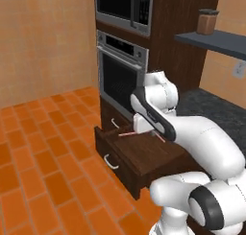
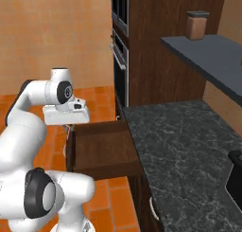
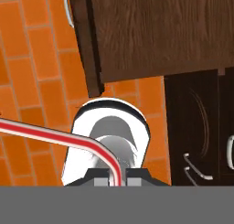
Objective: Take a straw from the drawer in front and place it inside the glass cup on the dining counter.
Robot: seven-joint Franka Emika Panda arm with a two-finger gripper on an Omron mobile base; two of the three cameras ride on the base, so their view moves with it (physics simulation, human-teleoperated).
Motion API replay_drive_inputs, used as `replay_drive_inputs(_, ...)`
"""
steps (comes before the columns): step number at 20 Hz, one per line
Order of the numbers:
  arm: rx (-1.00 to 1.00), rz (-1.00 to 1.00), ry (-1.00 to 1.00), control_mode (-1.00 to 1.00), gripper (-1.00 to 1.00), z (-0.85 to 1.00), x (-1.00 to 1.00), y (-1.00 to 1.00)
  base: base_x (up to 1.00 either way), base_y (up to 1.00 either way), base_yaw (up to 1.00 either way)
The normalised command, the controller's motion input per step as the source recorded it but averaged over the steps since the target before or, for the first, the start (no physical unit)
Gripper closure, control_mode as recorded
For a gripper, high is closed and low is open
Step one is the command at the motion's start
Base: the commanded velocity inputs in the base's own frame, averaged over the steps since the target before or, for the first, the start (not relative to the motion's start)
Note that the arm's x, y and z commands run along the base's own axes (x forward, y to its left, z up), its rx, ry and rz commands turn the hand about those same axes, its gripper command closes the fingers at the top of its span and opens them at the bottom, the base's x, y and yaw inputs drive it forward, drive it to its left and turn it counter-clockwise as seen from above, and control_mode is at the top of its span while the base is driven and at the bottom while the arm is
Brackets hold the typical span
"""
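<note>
Claw (image 3: 117, 181): its two dark tips are sitting together at the bottom of the hand view, clamped on the straw's short bent end.
Straw (image 3: 64, 138): red-and-white striped, it is rising from between the tips, bending, then running off to the left edge of the hand view; in the left base view it (image 1: 129, 134) is showing as a thin striped line sticking out from the white hand, hanging above the open drawer near its back edge.
Drawer (image 1: 144, 157): dark brown wood, it is standing pulled out from under the granite table, beside the oven cabinet, with a curved silver handle (image 1: 110, 162) on its front; in the right base view its inside (image 2: 104, 148) is lying just beside the left edge of the granite table.
Arm: the white hand is hovering over the back left part of the drawer in the right base view.
Granite table (image 2: 184, 150): dark and speckled, it is stretching away on the right of the drawer.
Oven (image 1: 120, 76): built into the dark cabinet, it is sitting beyond the open drawer, above another, closed drawer.
Shelf (image 2: 208, 56): a grey shelf is carrying a brown jar (image 2: 197, 25) near its far end.
Floor (image 1: 43, 147): orange tiles are lying under and in front of the drawer.
</note>
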Motion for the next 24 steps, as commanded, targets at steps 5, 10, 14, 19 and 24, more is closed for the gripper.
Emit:
replay_drive_inputs(5, 0.0, 0.0, 0.0, 1.0, 1.0, 0.0, 0.0, 0.0, -0.41, 1.0, 0.15)
replay_drive_inputs(10, 0.0, 0.0, 0.0, 1.0, 1.0, 0.0, 0.0, 0.0, 0.46, 1.0, 0.35)
replay_drive_inputs(14, 0.0, 0.0, 0.0, 1.0, 1.0, 0.0, 0.0, 0.0, 1.0, 0.59, 0.23)
replay_drive_inputs(19, 0.0, 0.0, 0.0, 1.0, 1.0, 0.0, 0.0, 0.0, 1.0, 0.26, 0.08)
replay_drive_inputs(24, 0.0, 0.0, 0.0, 1.0, 1.0, 0.0, 0.0, 0.0, 1.0, 0.17, 0.06)
